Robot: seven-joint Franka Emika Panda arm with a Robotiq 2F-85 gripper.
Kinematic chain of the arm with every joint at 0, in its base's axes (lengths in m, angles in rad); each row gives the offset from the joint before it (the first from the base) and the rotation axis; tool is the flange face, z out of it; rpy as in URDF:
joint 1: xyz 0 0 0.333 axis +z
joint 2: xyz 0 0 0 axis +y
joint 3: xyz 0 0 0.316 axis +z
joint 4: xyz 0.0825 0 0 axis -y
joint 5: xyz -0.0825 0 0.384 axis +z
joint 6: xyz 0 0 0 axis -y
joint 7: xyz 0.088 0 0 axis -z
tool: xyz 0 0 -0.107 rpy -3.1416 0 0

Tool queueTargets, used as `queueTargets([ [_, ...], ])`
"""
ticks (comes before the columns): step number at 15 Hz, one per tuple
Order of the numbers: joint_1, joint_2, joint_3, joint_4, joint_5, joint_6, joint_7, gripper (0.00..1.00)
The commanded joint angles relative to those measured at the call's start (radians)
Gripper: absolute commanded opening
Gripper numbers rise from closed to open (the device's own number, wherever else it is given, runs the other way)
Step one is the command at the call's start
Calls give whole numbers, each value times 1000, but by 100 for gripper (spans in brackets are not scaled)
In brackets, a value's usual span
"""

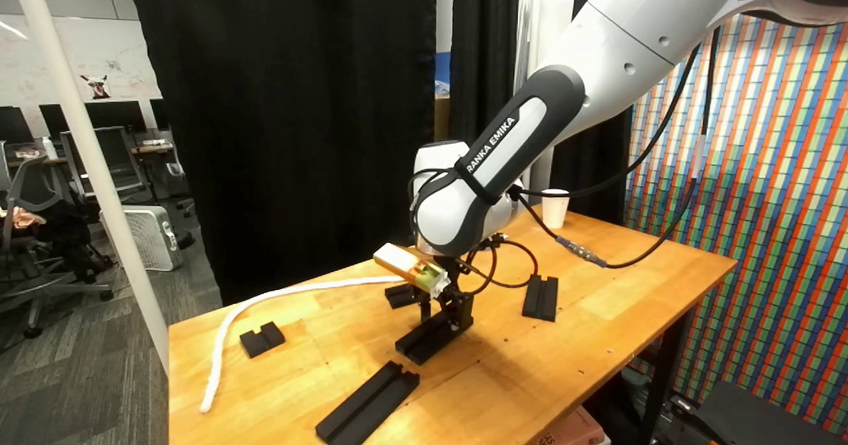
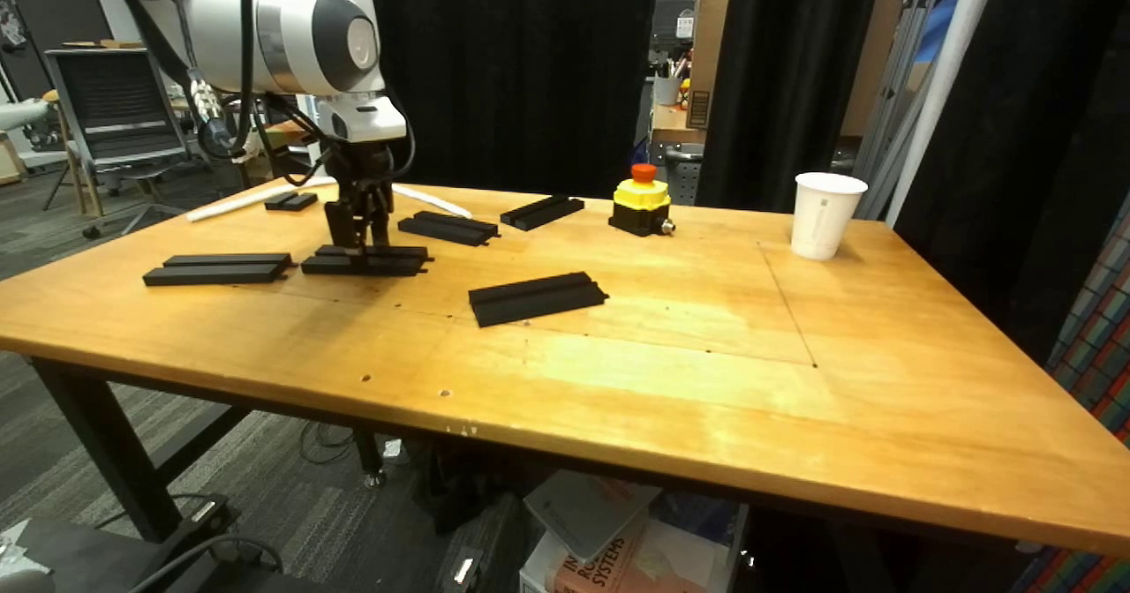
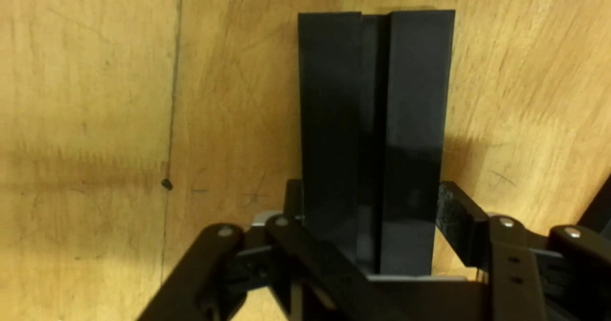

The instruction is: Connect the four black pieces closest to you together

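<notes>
Wrist view: why that hold?
— My gripper (image 3: 370,197) clasps the black piece (image 3: 374,134) by its long sides, likely leaving ends free for the neighbouring bar (image 2: 216,269), nine o'clock of it in an exterior view

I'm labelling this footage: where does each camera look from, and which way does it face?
Wrist view: robot-mounted above the pincer, facing down at a black piece; only the pincer shows.
In an exterior view: higher than the table, angled down toward the curtains; arm and pincer show.
In an exterior view: off the table's long side, facing the red button and curtains; arm and pincer show.
Both exterior views share arm, cup, white strip.
</notes>
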Motion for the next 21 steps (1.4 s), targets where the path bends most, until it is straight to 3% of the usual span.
queueTargets([
  [1,-9,-66,12,-45,-4,-14,-10,45],
  [14,-41,-94,69,-70,114,-15,-143,45],
  [21,-41,-81,65,-64,133,-3,-174,45],
])
